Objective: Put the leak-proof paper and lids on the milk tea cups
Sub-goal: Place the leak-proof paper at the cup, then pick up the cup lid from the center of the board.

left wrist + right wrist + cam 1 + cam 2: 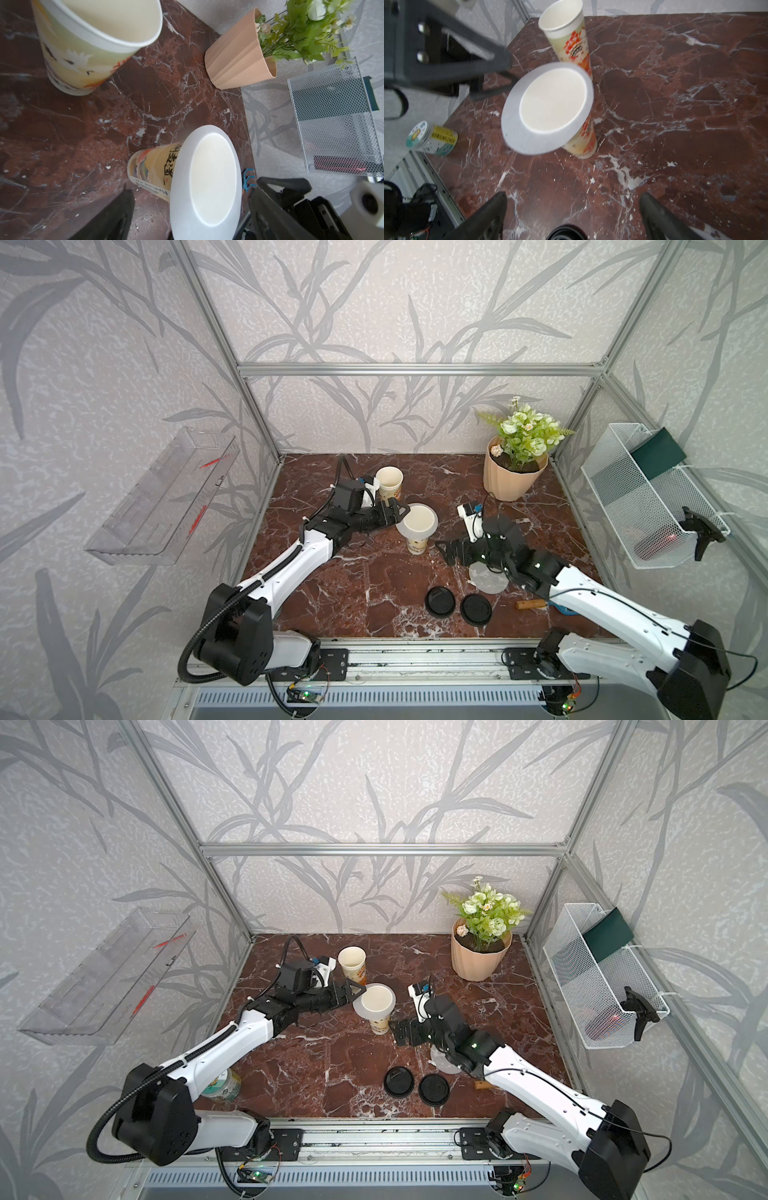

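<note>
Two milk tea cups stand upright on the marble table. The far cup (389, 483) (352, 965) (83, 52) (566, 33) has a bare mouth. One leak-proof paper disc (405, 529) (361, 1011) (180, 207) (517, 128) lies over the mouth of the near cup (417, 545) (380, 1025) (153, 168) (583, 141), off-centre, overhanging toward my left gripper. My left gripper (401, 512) (359, 990) (193, 212) is open, its jaws either side of that overhang. A second disc (486, 578) (442, 1063) lies flat on the table, partly hidden under my right arm. My right gripper (446, 551) (399, 1031) (575, 216) is open and empty, to the right of the near cup.
Two black lids (440, 602) (476, 609) lie near the front edge. A peach plant pot (513, 477) stands at the back right. A wire basket (648, 497) hangs on the right wall and a clear tray (162, 497) on the left. A can (222, 1085) lies under my left arm.
</note>
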You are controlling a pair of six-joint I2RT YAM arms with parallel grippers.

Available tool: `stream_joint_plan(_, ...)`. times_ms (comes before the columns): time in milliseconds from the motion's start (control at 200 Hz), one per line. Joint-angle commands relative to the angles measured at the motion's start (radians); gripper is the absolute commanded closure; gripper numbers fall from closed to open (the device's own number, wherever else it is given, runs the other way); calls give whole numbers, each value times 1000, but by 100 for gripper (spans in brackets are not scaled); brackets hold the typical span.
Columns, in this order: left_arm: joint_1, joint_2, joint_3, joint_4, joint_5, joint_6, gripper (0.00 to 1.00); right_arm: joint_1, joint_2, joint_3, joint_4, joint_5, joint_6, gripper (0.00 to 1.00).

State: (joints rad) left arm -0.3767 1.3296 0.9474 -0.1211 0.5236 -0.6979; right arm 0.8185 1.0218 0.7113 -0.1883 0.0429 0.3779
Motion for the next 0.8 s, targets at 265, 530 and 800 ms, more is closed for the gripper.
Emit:
stream_joint_plan(265, 41, -184, -19, -97, -77, 45, 3, 330, 6, -230, 40, 271, 56, 0)
stream_joint_plan(530, 59, -290, -120, -122, -158, 73, 1, 388, 183, -286, 227, 291, 76, 3)
stream_joint_plan(800, 64, -301, -160, -128, -167, 75, 1, 387, 260, -292, 283, 324, 78, 8)
